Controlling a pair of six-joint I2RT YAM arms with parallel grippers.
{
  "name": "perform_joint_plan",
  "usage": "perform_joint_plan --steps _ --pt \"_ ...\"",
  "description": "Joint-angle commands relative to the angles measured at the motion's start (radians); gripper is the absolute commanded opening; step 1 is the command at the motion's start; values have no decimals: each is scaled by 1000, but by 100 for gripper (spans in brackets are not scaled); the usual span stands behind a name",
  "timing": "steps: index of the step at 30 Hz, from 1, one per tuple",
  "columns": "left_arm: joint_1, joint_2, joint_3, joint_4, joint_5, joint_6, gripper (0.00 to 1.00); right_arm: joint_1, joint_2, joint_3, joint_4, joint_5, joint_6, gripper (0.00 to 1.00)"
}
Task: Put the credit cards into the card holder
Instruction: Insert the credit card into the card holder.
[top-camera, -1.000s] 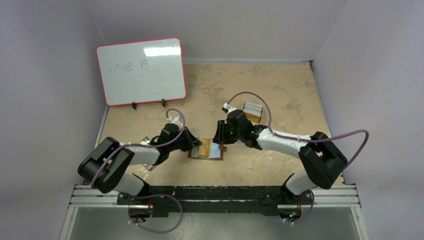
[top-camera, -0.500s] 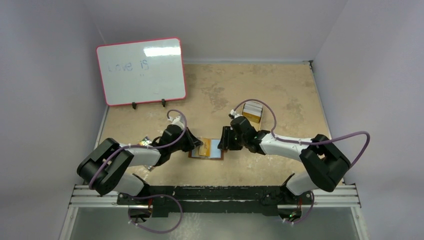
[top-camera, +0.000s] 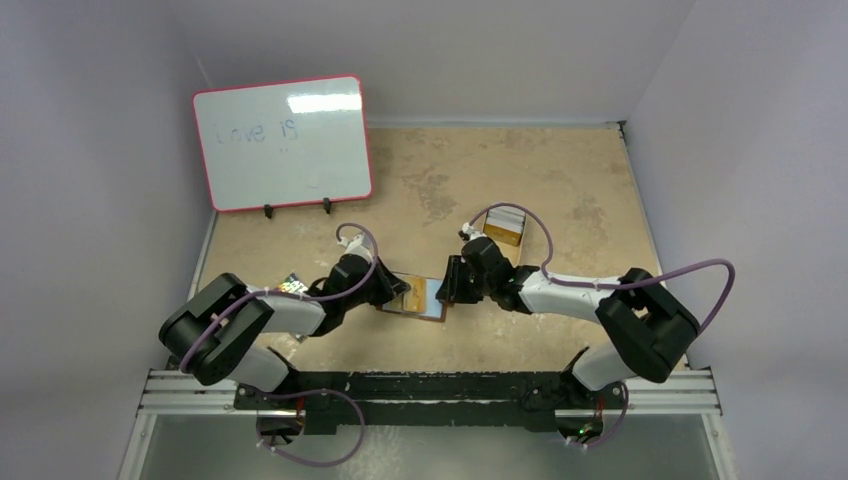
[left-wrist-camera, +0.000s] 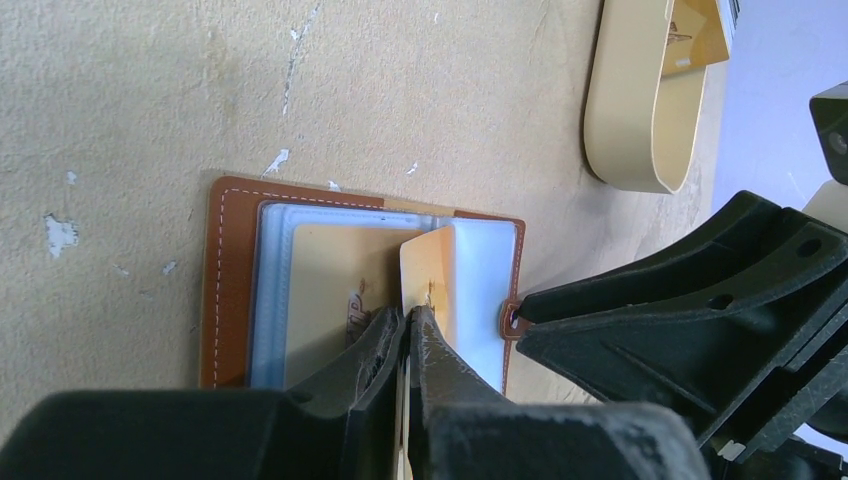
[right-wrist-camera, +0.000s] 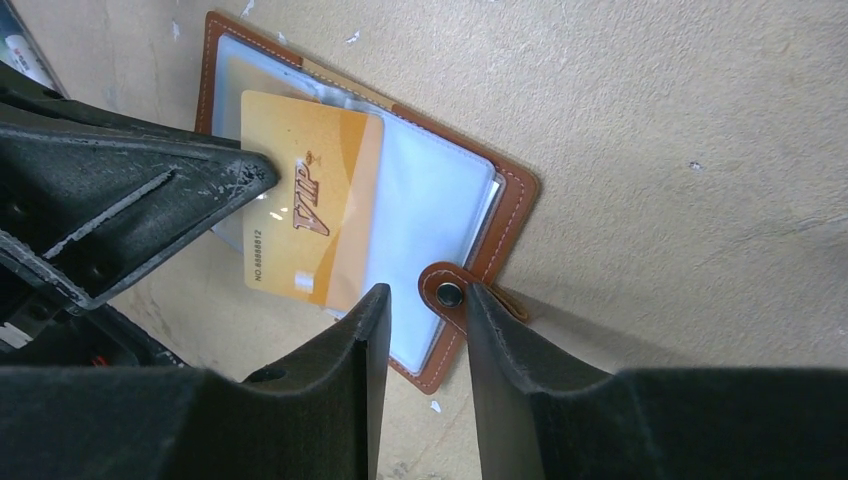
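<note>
Left gripper: fingers closed, pinching edge of gold-coloured plastic card marked VIP. Card over clear sleeves of brown leather bifold card holder, one end overhanging holder edge; whether inserted, cannot tell. Holder open, flat on beige speckled table, between both grippers. Right gripper: fingers apart, straddling snap tab, crowding holder's right edge. Tan oval tin beyond right gripper, apart from holder, pale cards inside. Red-framed whiteboard upright, far left.

brown card holder open flat, gold vip card tilted over its clear sleeves
</note>
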Motion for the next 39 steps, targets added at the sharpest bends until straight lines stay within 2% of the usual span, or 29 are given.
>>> perform_joint_plan --steps 1,6,13,28,39 --pt "-17 22 28 -54 -44 22 6 9 10 -11 9 -9 14 35" --pt "-17 -42 79 -188 -81 58 20 10 7 -13 -1 2 0 33" --pt "-18 -85 101 -248 -98 73 28 9 17 -4 -1 5 -12 32" --pt "-69 19 130 -167 -52 45 31 10 22 -1 5 0 -20 31" --pt "-130 30 129 -97 -51 -29 32 9 45 6 17 -2 -26 31"
